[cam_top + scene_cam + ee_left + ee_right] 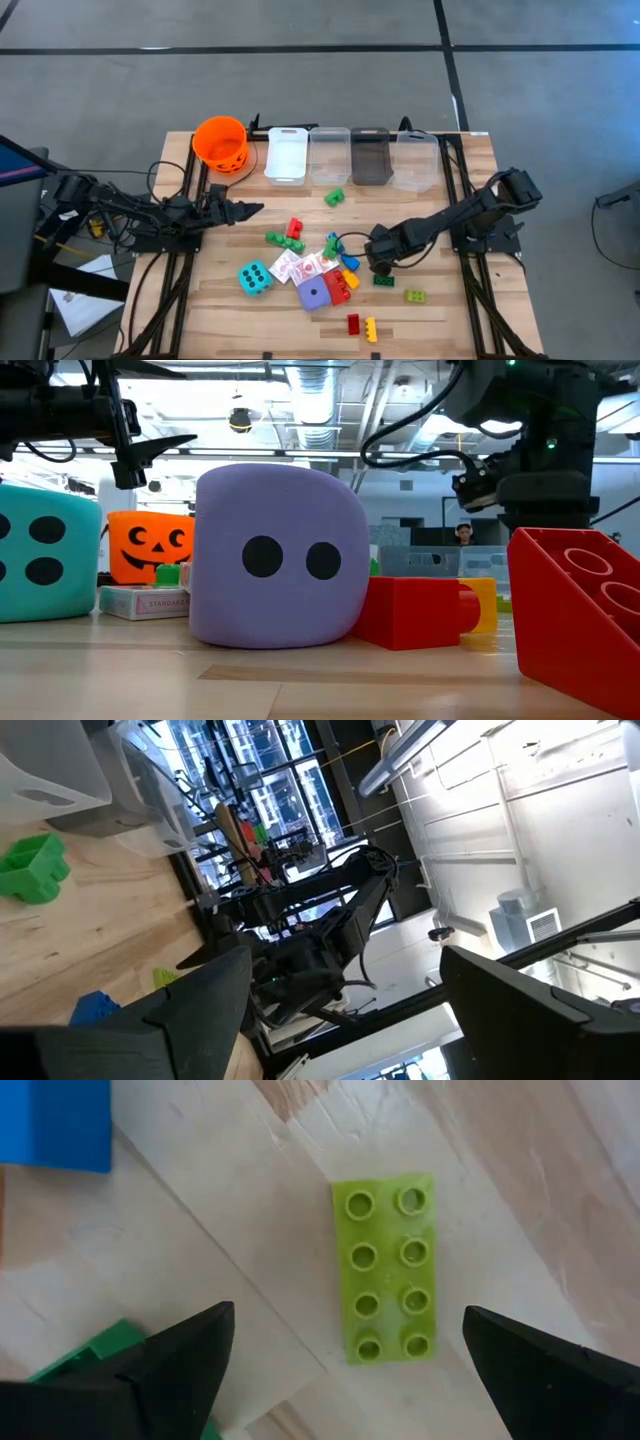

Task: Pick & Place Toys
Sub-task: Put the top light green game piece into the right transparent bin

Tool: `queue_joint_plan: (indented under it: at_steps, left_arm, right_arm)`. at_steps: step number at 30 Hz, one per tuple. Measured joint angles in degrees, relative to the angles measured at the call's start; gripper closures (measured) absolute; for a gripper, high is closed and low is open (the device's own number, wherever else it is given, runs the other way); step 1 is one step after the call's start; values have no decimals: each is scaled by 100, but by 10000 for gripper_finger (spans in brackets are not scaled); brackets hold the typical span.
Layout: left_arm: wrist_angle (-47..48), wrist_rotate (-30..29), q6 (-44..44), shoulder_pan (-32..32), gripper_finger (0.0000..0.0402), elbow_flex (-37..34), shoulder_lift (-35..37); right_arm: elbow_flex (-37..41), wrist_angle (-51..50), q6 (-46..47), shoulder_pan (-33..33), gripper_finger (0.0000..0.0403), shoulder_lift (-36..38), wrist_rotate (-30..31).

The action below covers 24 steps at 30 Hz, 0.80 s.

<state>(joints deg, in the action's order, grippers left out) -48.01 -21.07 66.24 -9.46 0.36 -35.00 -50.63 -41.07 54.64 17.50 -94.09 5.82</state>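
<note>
Bucket: orange bucket [221, 142] with a jack-o'-lantern face, rear left of the wooden plank table [200, 320]; nothing visible inside.
Bins: four plastic bins [352, 155] in a row beside the bucket, one white, two clear, one smoky; all appear to hold nothing.
Toys: loose on the table, none in a container. Teal die [254, 278] and purple die [313, 296], rounded, black dots; red-and-white cards [298, 266] between them; studded bricks around, a green brick [334, 197] nearest the bins.
Left end effector [247, 210]: fingers spread, holding nothing, above the table just in front of the bucket.
Right end effector [345, 1345]: fingers spread, hovering over a lime eight-stud brick [385, 1267] lying flat on the planks.
</note>
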Motion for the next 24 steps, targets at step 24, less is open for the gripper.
queue_joint_plan:
  at_steps: [24]
  left_arm:
    - [0, -36, 9, 0, 82, 0, 0]
  right_arm:
    - [0, 556, -1442, -708, 20, 7, -155]
